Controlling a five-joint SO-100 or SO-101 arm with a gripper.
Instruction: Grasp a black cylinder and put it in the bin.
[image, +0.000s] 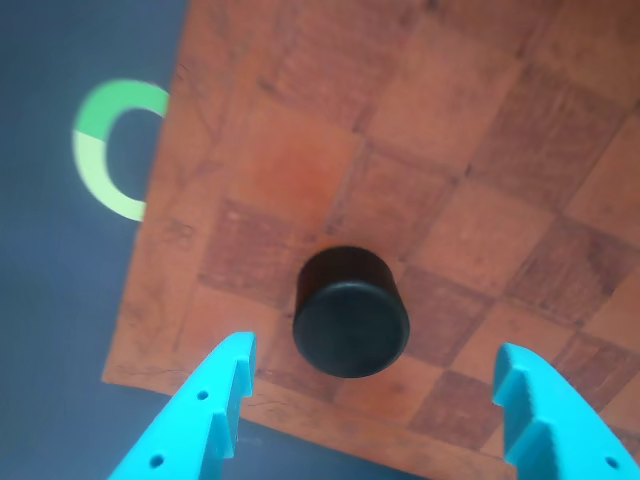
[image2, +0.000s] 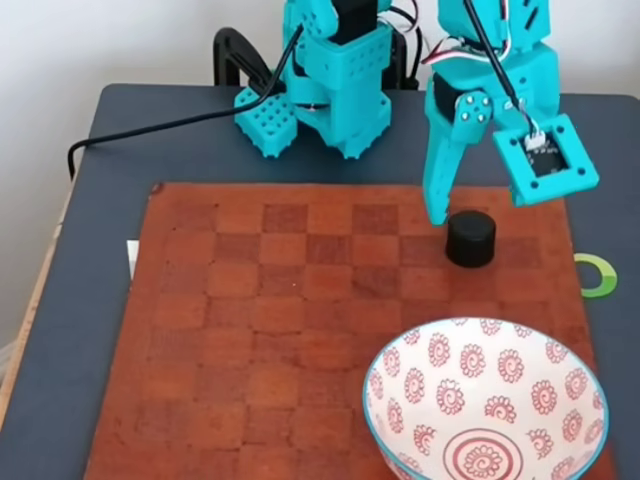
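one black cylinder (image2: 470, 239), one patterned bowl (image2: 484, 402), one checkerboard mat (image2: 250, 330), one green ring marker (image2: 598, 276), one teal arm (image2: 340, 70) with one gripper (image: 370, 385), two fingers (image: 225, 390), one black cable (image2: 150, 128)

Open checkerboard (image2: 270, 330) left of cylinder (image2: 470, 239) and between it and bowl (image2: 480, 400) in the fixed view, nothing standing there. Hand (image: 370, 400) spread wide in the other view, clear gaps either side of cylinder. Bowl blocking the board's near right corner. Arm base (image2: 330, 90) crowding the tabletop (image2: 90, 300) behind the board. Green ring (image2: 598, 275) flat beside the board's right edge.
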